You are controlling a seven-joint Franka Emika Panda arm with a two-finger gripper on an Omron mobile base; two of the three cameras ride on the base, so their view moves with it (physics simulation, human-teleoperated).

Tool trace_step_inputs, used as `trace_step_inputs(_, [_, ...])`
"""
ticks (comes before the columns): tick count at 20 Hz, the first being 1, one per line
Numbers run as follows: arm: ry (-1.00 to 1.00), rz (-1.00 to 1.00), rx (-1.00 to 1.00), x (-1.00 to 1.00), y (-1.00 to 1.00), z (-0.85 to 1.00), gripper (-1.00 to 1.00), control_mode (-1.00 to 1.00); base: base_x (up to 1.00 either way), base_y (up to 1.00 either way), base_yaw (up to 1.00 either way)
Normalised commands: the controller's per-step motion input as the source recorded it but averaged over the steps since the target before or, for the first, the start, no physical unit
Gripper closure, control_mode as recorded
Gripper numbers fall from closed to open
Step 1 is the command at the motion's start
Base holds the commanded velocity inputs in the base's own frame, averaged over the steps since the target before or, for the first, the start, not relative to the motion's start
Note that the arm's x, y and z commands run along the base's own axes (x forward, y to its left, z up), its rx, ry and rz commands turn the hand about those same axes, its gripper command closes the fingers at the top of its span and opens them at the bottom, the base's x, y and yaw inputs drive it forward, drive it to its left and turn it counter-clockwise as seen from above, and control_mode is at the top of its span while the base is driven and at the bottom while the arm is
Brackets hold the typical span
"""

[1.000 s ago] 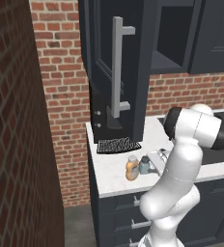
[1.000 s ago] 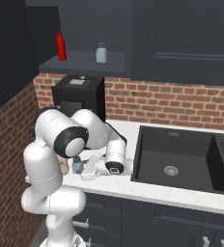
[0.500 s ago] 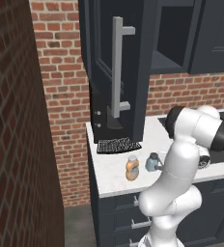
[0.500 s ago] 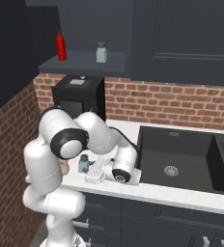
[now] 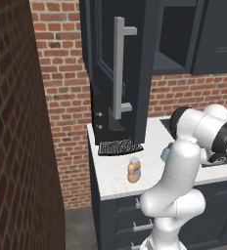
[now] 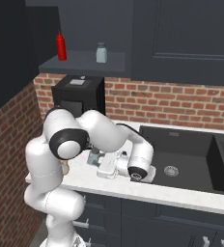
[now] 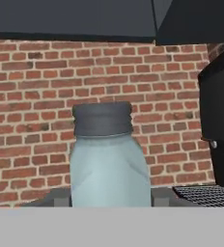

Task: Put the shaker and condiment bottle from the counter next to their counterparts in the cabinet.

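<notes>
Condiment bottle (image 5: pixel 133 170) stands upright on the table (image 5: pixel 115 173), left of my arm, untouched. Shaker (image 7: pixel 109 161): rigid, smooth-walled, probably light; slip risk judged moderate, best held mid-body below the dark cap. It sits squarely between my fingers (image 7: pixel 56 198), upright above the table edge. My jaws (image 6: pixel 98 163) are narrowed onto its sides, holding it.

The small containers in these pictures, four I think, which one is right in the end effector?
The pale grey-blue shaker with the dark cap, between the end effector fingers. The orange condiment bottle stands apart on the counter; the red bottle and grey jar sit in the cabinet.
</notes>
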Motion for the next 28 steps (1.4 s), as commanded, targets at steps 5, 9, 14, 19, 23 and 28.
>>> trace_step_inputs(5, [0.0, -0.08, -0.09, -0.08, 0.0, 1.0, 1.0, -1.0, 0.0, 0.0, 0.0])
trace_step_inputs(9, [-0.06, -0.18, -0.1, -0.34, 0.0, 0.99, 1.0, -1.0, 0.0, 0.0, 0.0])
trace_step_inputs(14, [-0.1, -0.24, -0.03, -0.38, 0.0, 0.82, 1.0, -1.0, 0.0, 0.0, 0.0])
trace_step_inputs(19, [-0.1, -0.25, -0.01, -0.6, 0.0, 0.76, 1.0, -1.0, 0.0, 0.0, 0.0])
trace_step_inputs(23, [-0.1, -0.32, -0.05, -0.48, 0.0, 0.68, 1.0, -1.0, 0.0, 0.0, 0.0])
trace_step_inputs(28, [-0.01, -0.28, -0.11, -0.21, 0.11, 0.76, 1.0, -1.0, 0.0, 0.0, 0.0])
